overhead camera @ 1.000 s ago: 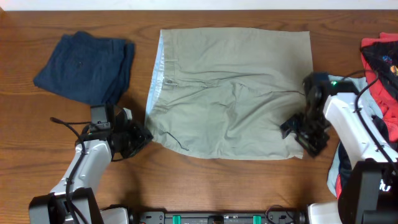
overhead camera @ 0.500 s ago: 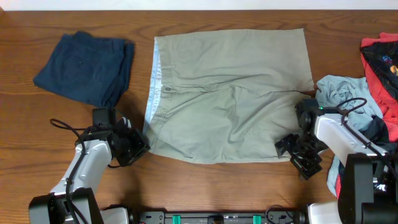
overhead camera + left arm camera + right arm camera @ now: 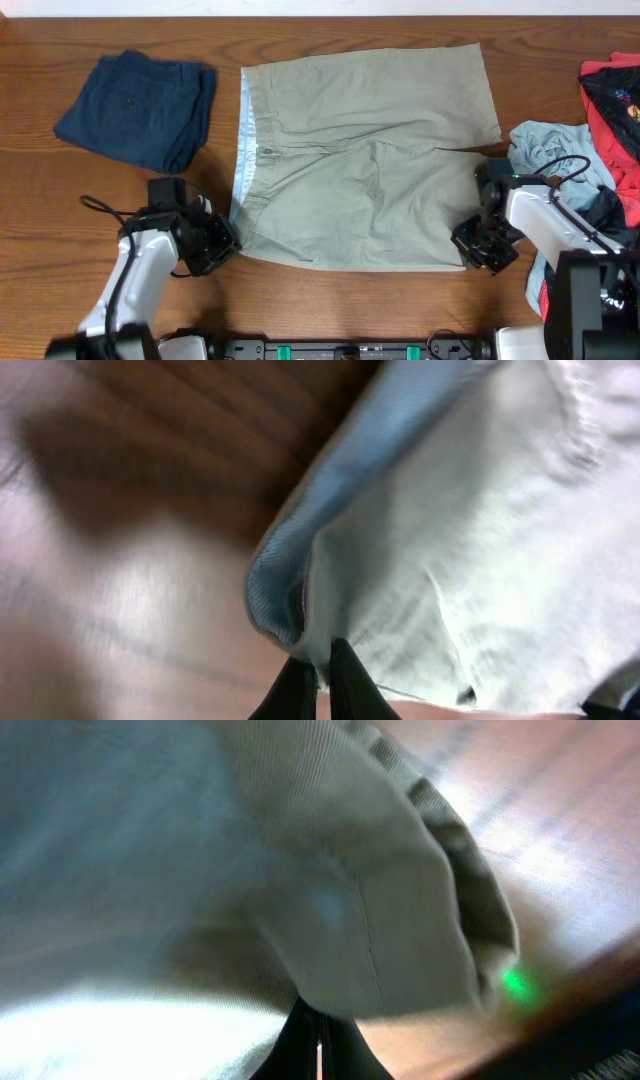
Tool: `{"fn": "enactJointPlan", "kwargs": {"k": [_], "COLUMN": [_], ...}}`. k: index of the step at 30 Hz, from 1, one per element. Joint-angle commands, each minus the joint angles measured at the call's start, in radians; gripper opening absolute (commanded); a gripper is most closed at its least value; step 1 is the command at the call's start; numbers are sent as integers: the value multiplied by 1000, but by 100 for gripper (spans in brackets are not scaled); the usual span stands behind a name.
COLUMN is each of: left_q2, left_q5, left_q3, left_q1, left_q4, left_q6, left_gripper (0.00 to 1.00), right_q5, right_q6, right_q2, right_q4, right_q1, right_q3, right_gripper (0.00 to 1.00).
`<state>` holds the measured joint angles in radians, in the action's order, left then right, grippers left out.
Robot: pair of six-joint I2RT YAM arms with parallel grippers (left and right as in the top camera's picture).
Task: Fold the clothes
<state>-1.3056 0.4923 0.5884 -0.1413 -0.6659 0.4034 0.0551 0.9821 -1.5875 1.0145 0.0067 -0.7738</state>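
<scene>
Navy garment (image 3: 135,108) lies left of khaki shorts (image 3: 365,160); crumpled pile (image 3: 550,150) right.

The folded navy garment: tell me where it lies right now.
In the overhead view the folded navy garment lies at the wooden table's far left, apart from the waistband end of the spread khaki shorts and beyond the left gripper.

A brown wooden table (image 3: 330,305) carries a black rail (image 3: 400,350) with green clips (image 3: 285,352) along its near edge.
</scene>
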Motion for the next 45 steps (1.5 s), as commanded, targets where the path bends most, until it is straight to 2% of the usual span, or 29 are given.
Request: {"fn": "enactJointPlan", "kwargs": {"k": [1,4,11,16,19,27,34,37,41,42,43,44,45], "left_q2": [104,212,401,430,410,254,-16,-164,-393,-452,-505,-544,-575], "left_q5": [-35,-34,-34,-101,-132,-139,-139,-151,-244,-237,-210,-167,-110], "left_q3": [85,148,222,282,334,366,366,366,397,423,453,476,494], "left_q1": [2,2,2,2,2,2,34,69,100,100,100,100,100], "left_q4": [-36,-69,-93,-82,-21,277,645,866,1143,1168,1169,1163,1150], "left_q6": [-54,-88,-92,-77,-53,49,95,101,156,184,212,221,221], "left_gripper": [6,6,6,6,6,6,6,6,8,24,54,84,98], "right_q5": [-30,-13,-18,-51,-66,-74,-74,-74,-72,-69,-56,-38,-13], "right_q6": [-125,-235,-345,-371,-413,-439,-442,-449,-447,-444,-444,-444,-445], "right_q2": [88,177,356,386,377,294,75,-45,-230,-270,-319,-348,-374], "right_q4": [34,93,182,168,92,-254,-575,-776,-1150,-1213,-1263,-1273,-1263], "right_q1": [-33,-42,-42,-42,-42,-42,-39,-39,-39,-39,-39,-39,-40], "right_q3": [-68,-140,-318,-465,-508,-517,-517,-517,-521,-528,-542,-554,-566], "right_gripper": [1,1,1,1,1,1,1,1,2,13,39,76,99]}}
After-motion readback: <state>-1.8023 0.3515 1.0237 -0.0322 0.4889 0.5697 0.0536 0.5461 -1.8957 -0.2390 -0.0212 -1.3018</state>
